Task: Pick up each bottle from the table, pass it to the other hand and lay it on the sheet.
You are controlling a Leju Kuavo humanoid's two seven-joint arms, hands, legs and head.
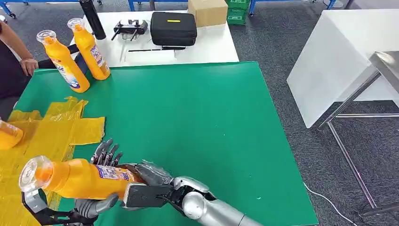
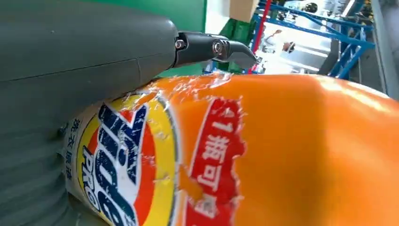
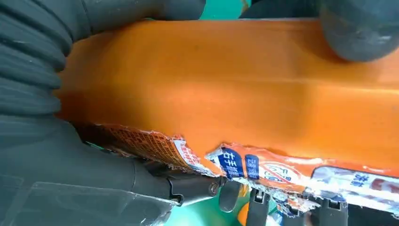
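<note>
Holding the orange bottle (image 1: 80,179) level over the table's near edge, right hand (image 1: 141,181) wrapped round its base, left hand (image 1: 89,205) cupped beneath | risk: torn label slick; early release drops it beside yellow sheet (image 1: 51,136) | around: two upright bottles (image 1: 77,54) far-left; another bottle (image 1: 8,134) lying on sheet.

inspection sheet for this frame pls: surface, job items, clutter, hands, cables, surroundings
Surface: green table, yellow sheet at its left.
Job's things: one orange bottle held level above the near edge; two bottles upright at the far left corner; another bottle lying on the sheet.
Clutter: nothing seen on the green table.
Hands: right hand grips the bottle's base end; left hand under its middle, fingers spread open.
Cables: white cable on the floor.
Surroundings: white table with black case, cardboard box; a person's hand.
</note>
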